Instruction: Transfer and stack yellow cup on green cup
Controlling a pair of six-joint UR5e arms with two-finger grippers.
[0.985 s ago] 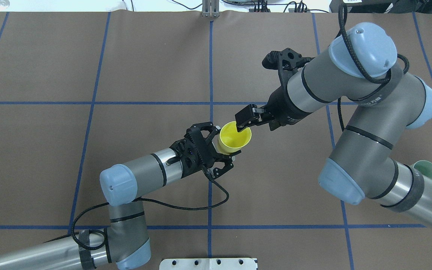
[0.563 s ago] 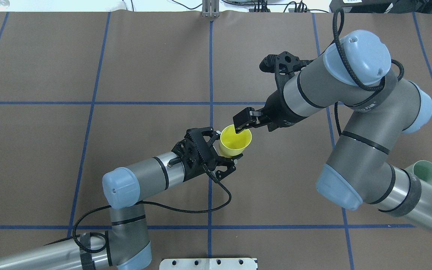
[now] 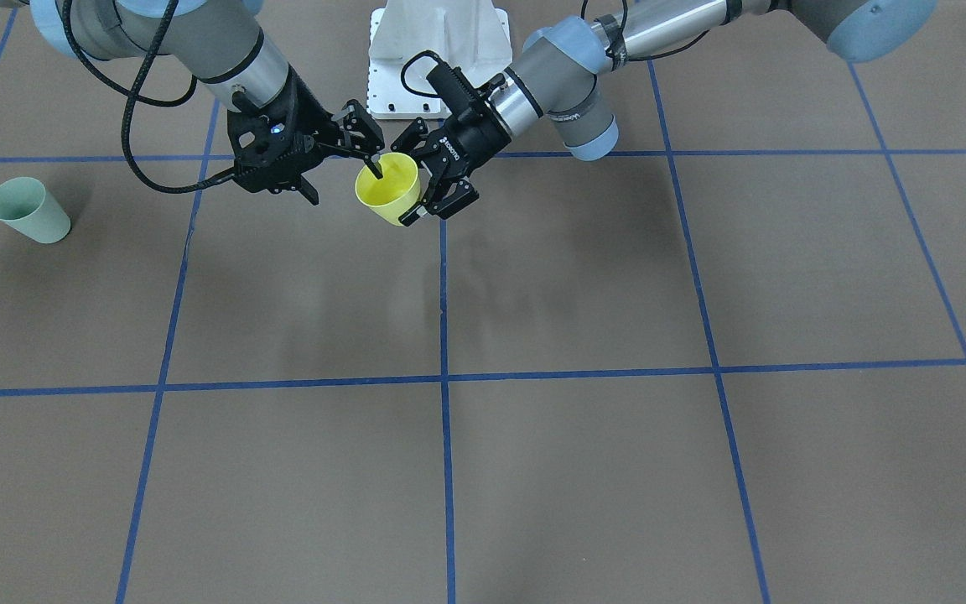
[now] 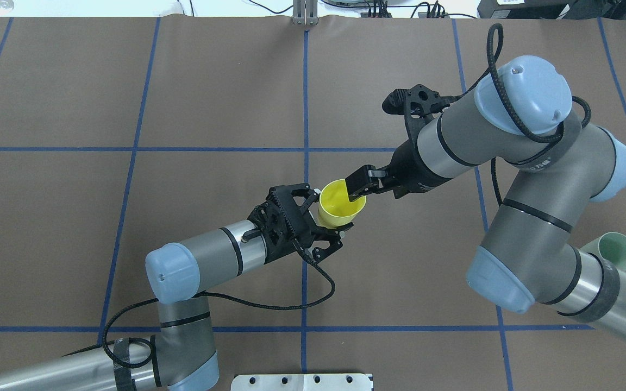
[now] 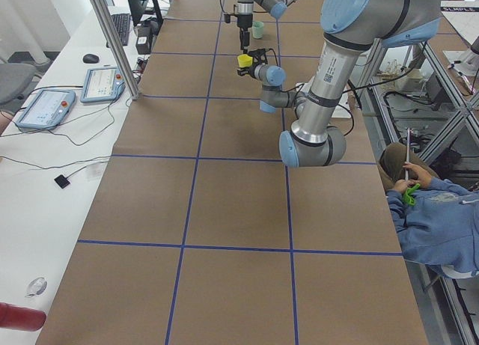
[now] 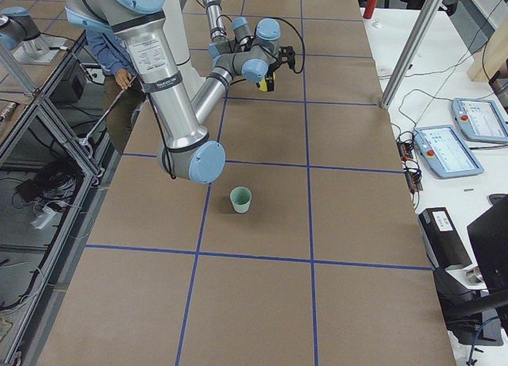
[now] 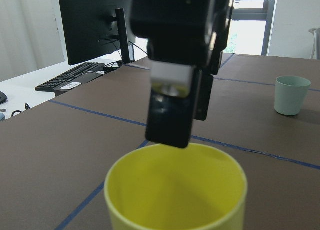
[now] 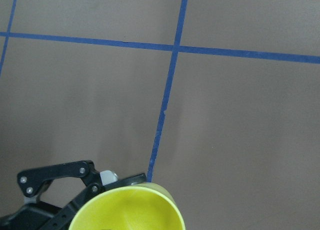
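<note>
Yellow cup (image 4: 335, 205) in left gripper (image 4: 330, 212); green cup (image 3: 30, 211) well apart.

Overhead and front views look down on the table (image 4: 210, 81) from opposite long sides; side cameras from its ends. Close wrist views share the yellow cup (image 7: 175, 190), frame bottom.

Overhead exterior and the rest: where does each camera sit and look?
Overhead exterior: behind robot, looking down; both arms, yellow cup.
Front-facing: opposite, facing robot; arms mirrored, green cup.
Exterior left: table's left end; left arm near.
Exterior right: right end; right arm near.
Left wrist: behind cup, sees right pincer.
Right wrist: above cup, sees left pincer.
Both wrists share the yellow cup.
</note>
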